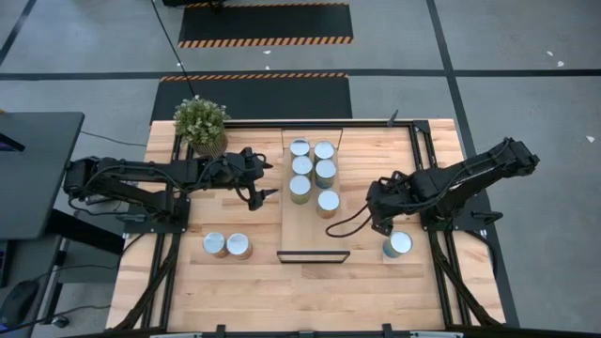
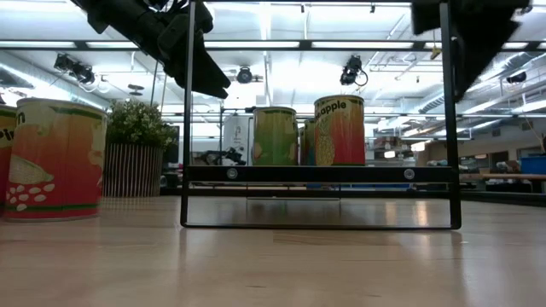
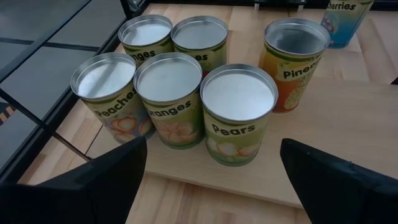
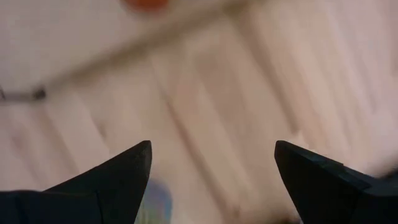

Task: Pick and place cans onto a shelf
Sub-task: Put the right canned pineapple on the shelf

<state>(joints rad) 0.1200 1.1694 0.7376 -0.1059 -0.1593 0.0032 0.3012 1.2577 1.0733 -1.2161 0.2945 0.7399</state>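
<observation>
Six cans stand upright on the light-wood shelf (image 1: 312, 237), from the far pair (image 1: 300, 147) to the nearest one (image 1: 328, 201). The left wrist view shows them close by, with the Pears can (image 3: 238, 112) in front. Two cans (image 1: 226, 245) stand on the table left of the shelf, and one can (image 1: 398, 245) stands to its right. My left gripper (image 1: 267, 177) hovers open beside the shelf's left edge, facing the cans. My right gripper (image 1: 379, 222) hangs open above the table, just to the far left of the right-hand can, with only tabletop between its fingers (image 4: 211, 180).
A potted plant (image 1: 200, 122) stands at the table's far left corner, close behind my left arm. The shelf's dark metal frame (image 2: 320, 174) rises at its near end. Bare board lies on the shelf's near half, and bare tabletop (image 1: 310, 296) along the near edge.
</observation>
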